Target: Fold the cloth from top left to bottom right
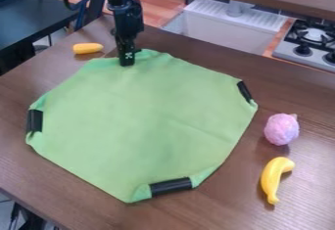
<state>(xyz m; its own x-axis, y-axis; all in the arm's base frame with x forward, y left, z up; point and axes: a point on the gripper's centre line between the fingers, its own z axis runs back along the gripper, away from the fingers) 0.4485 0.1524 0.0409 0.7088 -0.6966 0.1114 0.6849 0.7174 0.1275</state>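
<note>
Hanging: gripper (126,61) | at: green cloth (144,121), upper edge | grip: unclear

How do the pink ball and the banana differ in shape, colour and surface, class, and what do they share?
The pink ball is roundish, while the banana is long and curved. The ball is mottled pink and lilac; the banana is yellow. The ball looks bumpy, the banana smooth. Both lie on the brown table, off the green cloth.
</note>
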